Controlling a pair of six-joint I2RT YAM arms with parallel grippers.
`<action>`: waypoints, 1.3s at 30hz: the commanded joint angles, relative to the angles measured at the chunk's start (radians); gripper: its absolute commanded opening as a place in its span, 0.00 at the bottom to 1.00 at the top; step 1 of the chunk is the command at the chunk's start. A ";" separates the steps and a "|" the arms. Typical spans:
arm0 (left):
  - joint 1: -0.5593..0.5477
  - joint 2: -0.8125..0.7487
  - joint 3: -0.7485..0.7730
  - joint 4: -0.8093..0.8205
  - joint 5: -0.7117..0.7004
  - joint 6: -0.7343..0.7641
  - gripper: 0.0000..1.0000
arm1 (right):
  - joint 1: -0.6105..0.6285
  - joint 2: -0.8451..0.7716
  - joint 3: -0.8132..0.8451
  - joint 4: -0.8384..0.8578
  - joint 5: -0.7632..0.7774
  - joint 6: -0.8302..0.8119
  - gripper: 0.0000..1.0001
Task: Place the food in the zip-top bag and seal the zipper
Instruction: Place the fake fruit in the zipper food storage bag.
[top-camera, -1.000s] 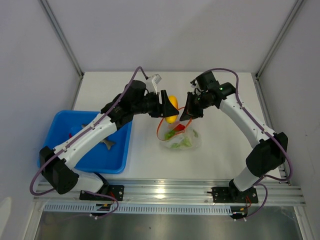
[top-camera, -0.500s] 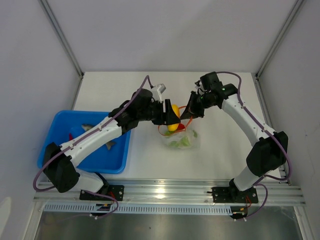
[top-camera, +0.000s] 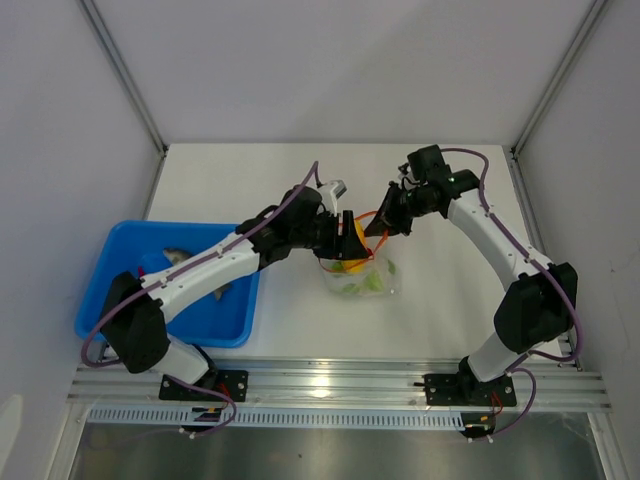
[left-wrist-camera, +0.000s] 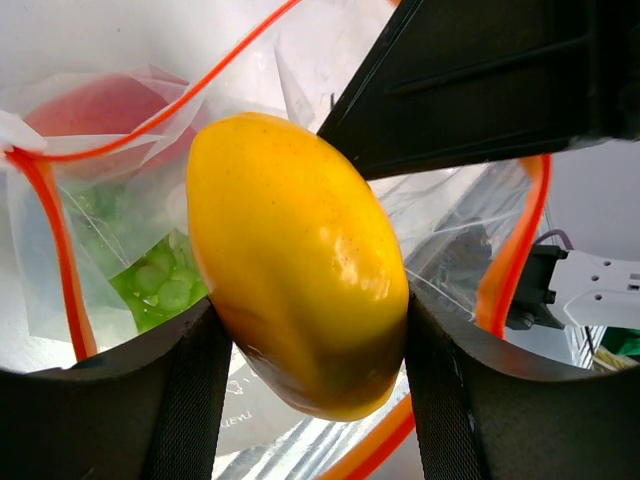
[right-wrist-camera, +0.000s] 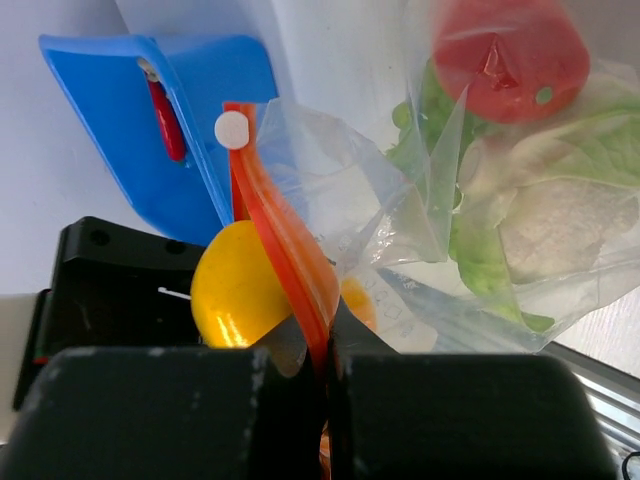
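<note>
The yellow lemon-like piece (left-wrist-camera: 300, 290) is hanging at the mouth of the zip-top bag (top-camera: 362, 282).
The left claw (left-wrist-camera: 312, 392) is gripping it between half-spread fingers; the right claw (right-wrist-camera: 325, 400) is pinching the zipper (right-wrist-camera: 280, 240), fully closed, above the tabletop (top-camera: 450, 300).

bag (left-wrist-camera: 110, 265) mouth open | lemon (left-wrist-camera: 295, 265) partly fills it | right tool (top-camera: 384, 222) adjacent
</note>
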 joint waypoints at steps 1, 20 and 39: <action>-0.019 0.015 -0.016 0.043 0.046 0.047 0.01 | -0.009 -0.061 0.000 0.048 -0.053 0.050 0.00; -0.022 0.018 0.007 -0.099 -0.070 0.098 0.25 | -0.025 -0.085 -0.063 0.085 -0.061 0.076 0.00; 0.010 -0.089 0.140 -0.322 -0.368 0.165 0.99 | -0.031 -0.139 -0.089 0.031 -0.014 -0.002 0.00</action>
